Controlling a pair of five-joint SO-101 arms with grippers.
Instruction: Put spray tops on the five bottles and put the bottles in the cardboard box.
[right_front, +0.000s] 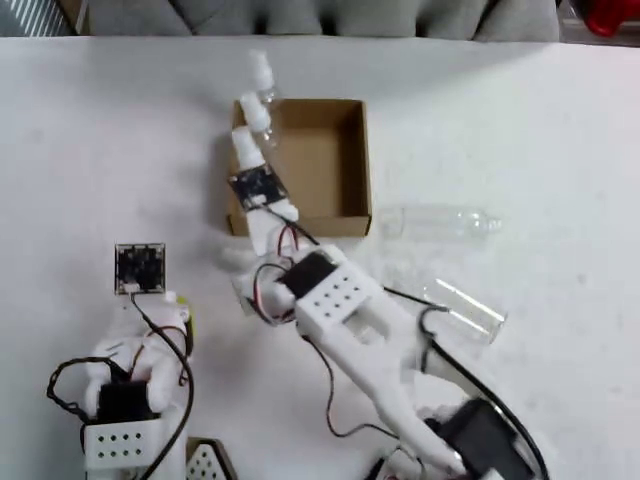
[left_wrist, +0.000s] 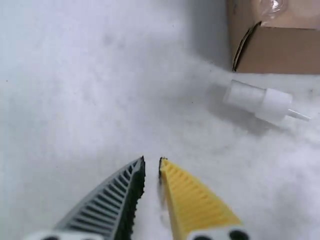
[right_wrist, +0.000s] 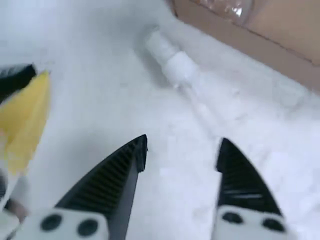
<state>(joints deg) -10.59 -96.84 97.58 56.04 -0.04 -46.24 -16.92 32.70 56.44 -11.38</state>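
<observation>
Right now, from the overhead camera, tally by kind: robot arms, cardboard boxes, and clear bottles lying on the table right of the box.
Robot arms: 2, the left arm and the right arm
Cardboard box: 1
Clear bottles right of the box: 2, one beside it, one nearer the right arm
Total: 5

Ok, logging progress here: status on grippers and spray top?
Left gripper shut, empty. Right gripper open, empty. Spray top lying on table beside cardboard box. Nothing in the way.
</observation>
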